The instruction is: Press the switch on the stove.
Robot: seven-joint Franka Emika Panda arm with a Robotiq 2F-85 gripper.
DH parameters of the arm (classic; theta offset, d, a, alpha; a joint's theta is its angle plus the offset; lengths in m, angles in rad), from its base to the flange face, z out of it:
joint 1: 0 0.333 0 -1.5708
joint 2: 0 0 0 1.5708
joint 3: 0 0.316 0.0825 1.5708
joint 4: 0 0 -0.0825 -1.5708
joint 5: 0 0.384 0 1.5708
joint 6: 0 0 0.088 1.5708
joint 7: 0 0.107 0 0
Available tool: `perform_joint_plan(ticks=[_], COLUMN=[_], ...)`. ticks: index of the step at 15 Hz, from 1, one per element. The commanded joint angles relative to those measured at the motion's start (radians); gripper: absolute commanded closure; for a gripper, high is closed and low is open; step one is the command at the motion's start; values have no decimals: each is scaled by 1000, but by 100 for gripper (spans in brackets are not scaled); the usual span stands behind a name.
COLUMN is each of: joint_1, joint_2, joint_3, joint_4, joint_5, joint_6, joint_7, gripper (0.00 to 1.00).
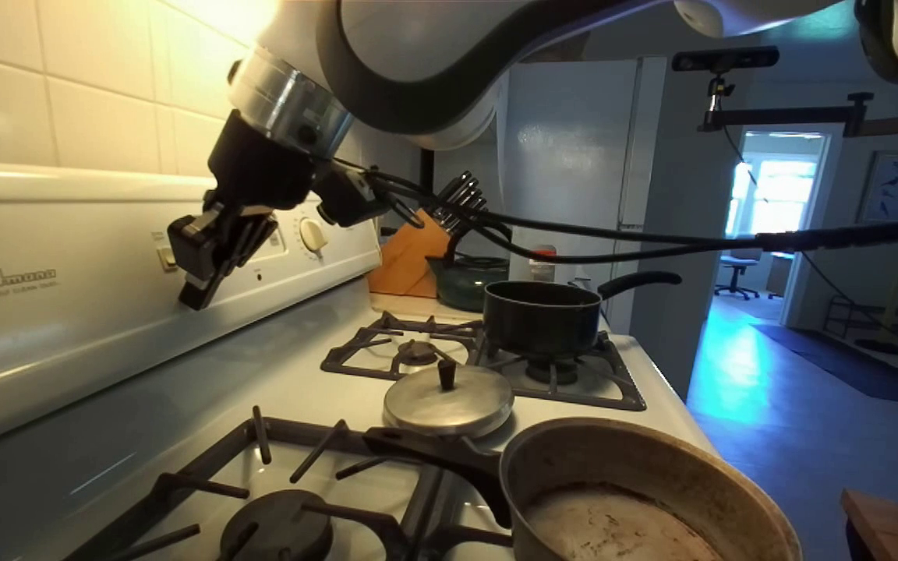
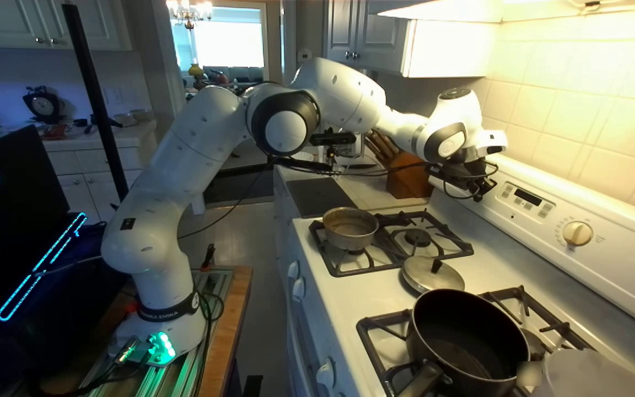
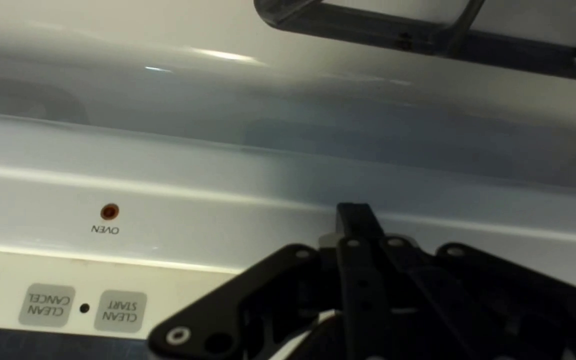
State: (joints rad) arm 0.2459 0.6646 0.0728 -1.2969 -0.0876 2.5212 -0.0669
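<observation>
The stove is a white gas range with a tall back panel; it also shows in an exterior view and in the wrist view. The switch is a small cream-white rocker on the back panel, partly covered by my gripper. In an exterior view my gripper hides the switch area. In the wrist view my gripper has its fingers together, holding nothing, low in front of the panel; the switch is hidden there. I cannot tell whether the fingertips touch the panel.
A dark clock display and a round knob sit on the back panel. Black grates carry a brown pan and a dark saucepan. A metal lid lies between them. A knife block stands beyond.
</observation>
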Motion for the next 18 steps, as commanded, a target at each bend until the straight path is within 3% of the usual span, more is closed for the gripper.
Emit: perform_joint_plan(ticks=[1,8,18], joint_1=[16,28,24], joint_2=[-26,-27,-16], joint_3=[-9,-36,-21], joint_4=[22,72,87], joint_5=[-23,-39,-24], joint_6=[-24,-63,-81], joint_7=[46,103,97], gripper=[100,100,100])
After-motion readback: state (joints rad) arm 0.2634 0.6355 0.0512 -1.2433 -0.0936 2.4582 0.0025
